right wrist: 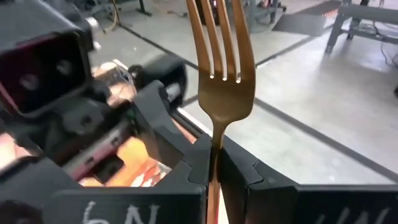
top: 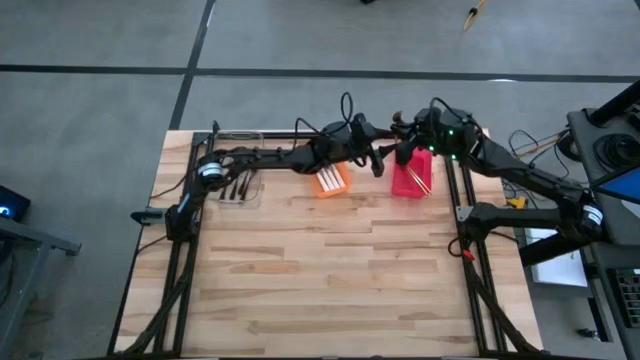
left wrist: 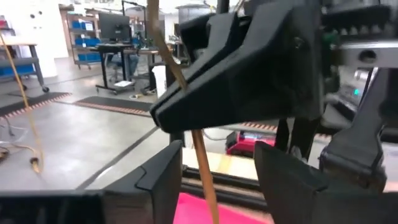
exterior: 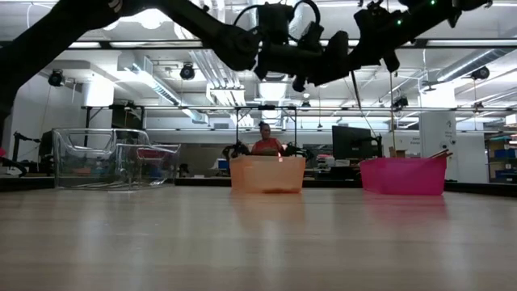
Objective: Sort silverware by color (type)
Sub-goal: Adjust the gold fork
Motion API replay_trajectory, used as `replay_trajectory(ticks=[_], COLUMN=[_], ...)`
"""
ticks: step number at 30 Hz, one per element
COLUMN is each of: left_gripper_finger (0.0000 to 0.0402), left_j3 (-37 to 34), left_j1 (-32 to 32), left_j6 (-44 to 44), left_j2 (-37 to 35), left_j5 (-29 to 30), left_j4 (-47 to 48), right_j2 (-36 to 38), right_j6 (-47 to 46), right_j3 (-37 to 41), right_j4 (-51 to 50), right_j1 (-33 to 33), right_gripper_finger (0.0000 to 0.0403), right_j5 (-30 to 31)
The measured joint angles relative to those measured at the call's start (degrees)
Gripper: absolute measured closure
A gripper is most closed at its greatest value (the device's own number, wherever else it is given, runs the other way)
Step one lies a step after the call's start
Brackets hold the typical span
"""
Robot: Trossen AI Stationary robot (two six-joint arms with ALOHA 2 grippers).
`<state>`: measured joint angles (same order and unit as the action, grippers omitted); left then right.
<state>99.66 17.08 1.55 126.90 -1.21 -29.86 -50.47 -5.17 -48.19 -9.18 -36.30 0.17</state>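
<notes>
A gold fork (right wrist: 222, 74) stands roughly upright above the red bin (top: 400, 186), tines up, with my right gripper (right wrist: 214, 165) shut on it. My left gripper (left wrist: 217, 180) faces it from the table's left and is open. Its two fingers stand on either side of the fork's handle (left wrist: 204, 168), which hangs between them; I see no touch. More gold forks (top: 421, 180) lie in the red bin. Dark forks (top: 236, 186) lie in the clear bin (top: 240, 136). The orange bin (top: 330, 181) stands between the two. My right gripper pinches the gold fork's neck (right wrist: 214, 144), just below the tines, between its two fingers. The fingers come about level from the table's right and lie across the fork. The fork is lifted clear, nearly upright, and its handle hangs below the fingers.
The three bins stand in a row along the table's far edge: clear (exterior: 105, 158), orange (exterior: 268, 174), red (exterior: 404, 175). Both arms meet high over the far middle. The wide near part of the wooden table (top: 340, 280) is bare. A person (exterior: 264, 142) sits in the room beyond.
</notes>
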Motion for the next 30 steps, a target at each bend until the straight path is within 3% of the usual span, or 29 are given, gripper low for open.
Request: replay_trajectory(ticks=[7,12,18,22,30], left_gripper_finger=[0.0208,0.0208,0.0208,0.0208,0.0208], left_j3=[-0.41,-3.66,-17.61,-29.70,-49.13], left_j1=[0.69,1.12,0.98,0.48,-0.99], left_j6=[-4.93,-7.32,-8.60,-8.00,-3.63], left_j2=[-3.17,-7.62,-20.05,-30.47,-46.25], left_j5=[0.62,0.72,2.73,3.64,3.72], left_j4=[7.77,12.83,10.10,3.06,-12.44], right_j2=[-2.67,-8.44,-19.29,-26.20,-36.13], right_j6=[2.72,3.25,3.48,3.72,1.73], right_j3=[-9.06,-19.69,-31.69,-36.26,-39.71], right_j4=[-10.17,-25.66,-45.49,-52.87,-64.79], right_j1=[-0.19,-0.59,-2.35,-3.52,-6.44], right_gripper_finger=[0.0394,0.0394,0.0392,0.0392,0.0391], right_j5=[1.60,2.99,4.39,3.74,-8.74])
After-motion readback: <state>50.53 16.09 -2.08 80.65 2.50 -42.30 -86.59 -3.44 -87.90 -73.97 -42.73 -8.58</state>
